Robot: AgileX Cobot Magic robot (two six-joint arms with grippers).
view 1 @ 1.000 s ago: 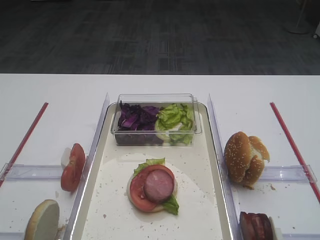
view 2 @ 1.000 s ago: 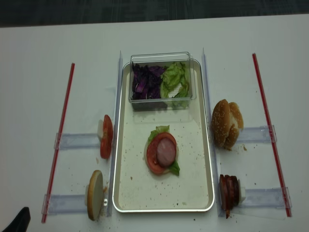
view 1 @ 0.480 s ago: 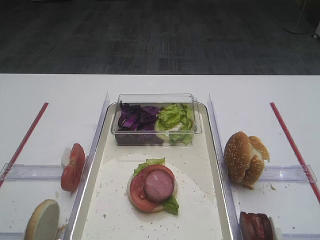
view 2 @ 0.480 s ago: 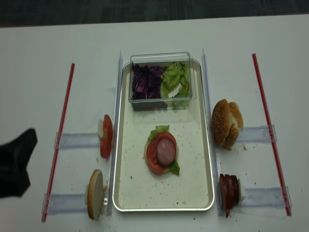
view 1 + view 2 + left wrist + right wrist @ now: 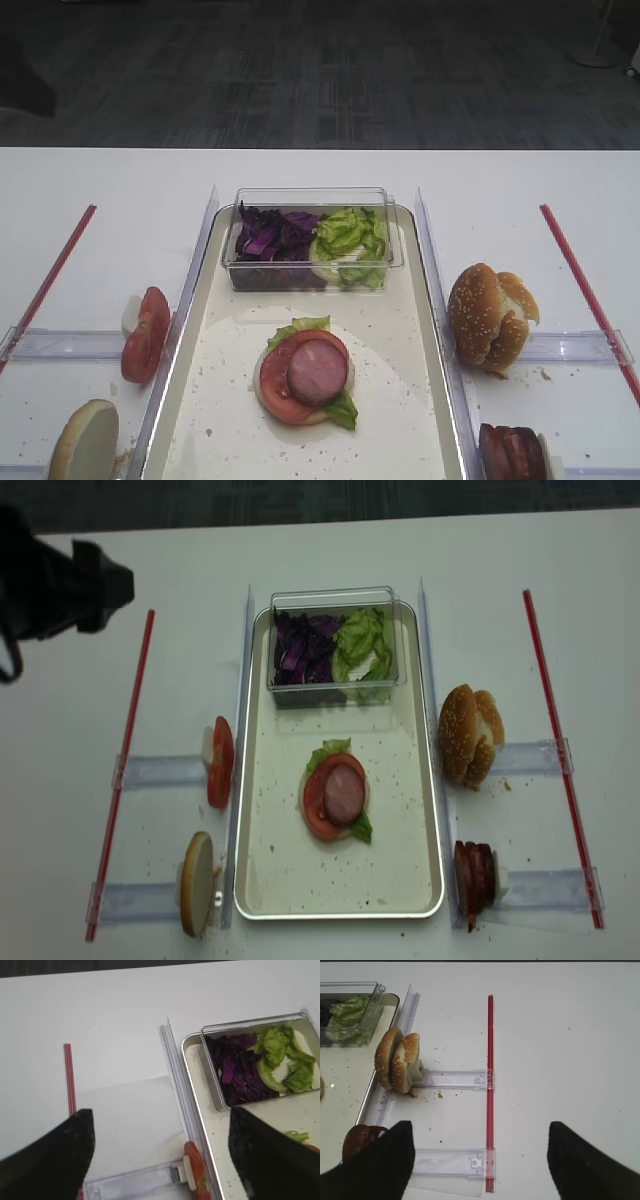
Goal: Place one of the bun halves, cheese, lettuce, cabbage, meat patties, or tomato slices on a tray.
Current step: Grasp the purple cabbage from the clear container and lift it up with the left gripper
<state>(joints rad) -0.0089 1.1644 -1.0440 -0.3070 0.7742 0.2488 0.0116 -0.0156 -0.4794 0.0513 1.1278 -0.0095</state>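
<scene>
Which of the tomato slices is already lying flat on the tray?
The tomato slice in the burger stack at the tray's middle, under the meat patty. The other tomato slices stand on edge outside the left rim.

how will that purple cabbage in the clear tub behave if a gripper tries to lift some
The cabbage looks like loose shredded strips, so it would likely come up floppy and light, with some strands dropping off. It sits packed beside the lettuce in the clear tub, so green leaves may drag along. The tub's walls probably force a grab from above.
</scene>
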